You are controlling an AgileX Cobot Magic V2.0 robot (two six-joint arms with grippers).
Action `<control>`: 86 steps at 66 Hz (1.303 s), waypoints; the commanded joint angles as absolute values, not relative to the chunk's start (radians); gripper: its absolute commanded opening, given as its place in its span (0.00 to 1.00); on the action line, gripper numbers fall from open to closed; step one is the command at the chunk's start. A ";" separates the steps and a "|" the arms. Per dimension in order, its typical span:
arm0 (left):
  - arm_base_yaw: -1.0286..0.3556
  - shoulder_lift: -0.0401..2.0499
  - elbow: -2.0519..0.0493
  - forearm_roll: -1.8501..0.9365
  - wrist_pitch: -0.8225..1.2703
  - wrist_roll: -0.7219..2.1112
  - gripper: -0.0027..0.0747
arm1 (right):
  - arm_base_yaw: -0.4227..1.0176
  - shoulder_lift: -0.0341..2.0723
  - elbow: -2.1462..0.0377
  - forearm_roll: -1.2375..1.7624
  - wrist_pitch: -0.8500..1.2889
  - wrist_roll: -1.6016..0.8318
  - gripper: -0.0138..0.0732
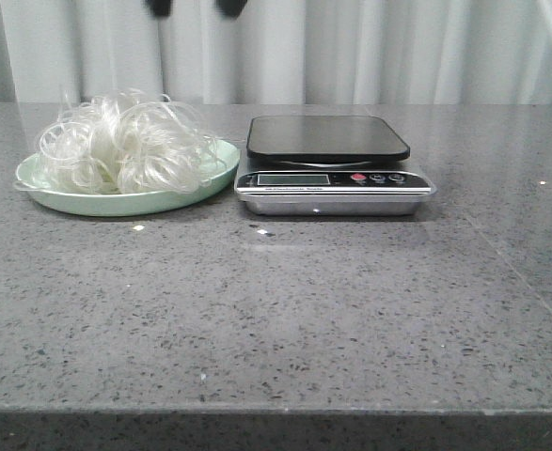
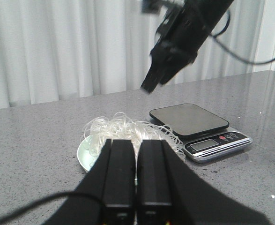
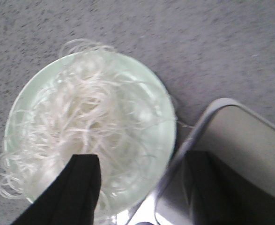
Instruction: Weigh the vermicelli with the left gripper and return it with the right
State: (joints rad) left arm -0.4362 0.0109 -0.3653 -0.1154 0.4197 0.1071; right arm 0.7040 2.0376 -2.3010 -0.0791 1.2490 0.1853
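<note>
The vermicelli (image 1: 125, 141) is a fluffy white tangle heaped on a pale green plate (image 1: 116, 202) at the left of the table. A digital scale (image 1: 327, 138) with a bare black platform stands right beside the plate. My right gripper (image 1: 193, 7) hangs open high above the plate, with only its two dark tips showing at the top edge of the front view. In its own view its jaws (image 3: 144, 187) stand wide apart over the vermicelli (image 3: 90, 117) and the scale (image 3: 240, 140). My left gripper (image 2: 136, 143) is shut and empty, well short of the vermicelli (image 2: 128, 129). It is out of the front view.
The grey speckled table (image 1: 276, 310) runs from the plate and scale to the front edge. A pale curtain (image 1: 398, 47) hangs behind the table. The right arm (image 2: 184, 37) with its black cable reaches in above the plate.
</note>
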 commanded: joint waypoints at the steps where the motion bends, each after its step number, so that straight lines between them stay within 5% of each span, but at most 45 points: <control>1: -0.433 0.023 -0.390 -0.126 0.346 0.107 0.20 | 0.701 1.889 -2.275 -0.145 1.326 0.185 0.73; 86: -0.433 0.023 -0.390 -0.126 0.346 0.107 0.20 | 0.584 0.251 -0.587 -0.102 0.550 0.184 0.73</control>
